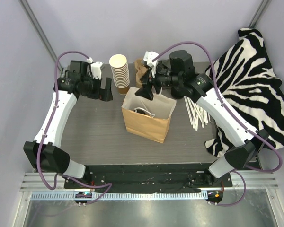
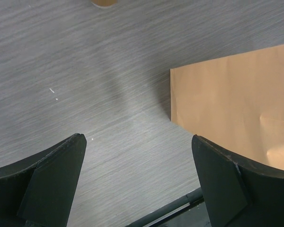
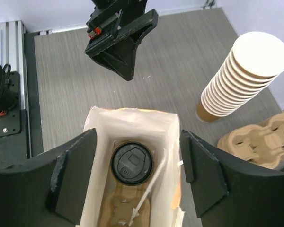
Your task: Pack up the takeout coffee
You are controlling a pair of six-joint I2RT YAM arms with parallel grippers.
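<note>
While black-lidded brown paper cup [image 3: 131, 163] is sitting inside tan paper bag [image 3: 100, 137], spread right hand [image 3: 138, 142] is hovering above bag; cup likely light, crushable, best gripped below lid.

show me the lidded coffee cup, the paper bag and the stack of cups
lidded coffee cup [image 3: 131, 163], right wrist view, centre of its black lid
paper bag [image 1: 146, 124], top view, its front wall
stack of cups [image 1: 120, 74], top view, the white rims midway down

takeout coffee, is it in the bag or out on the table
In the paper bag. The right wrist view looks down through its open top and shows the takeout coffee inside, black lid facing up.
</note>
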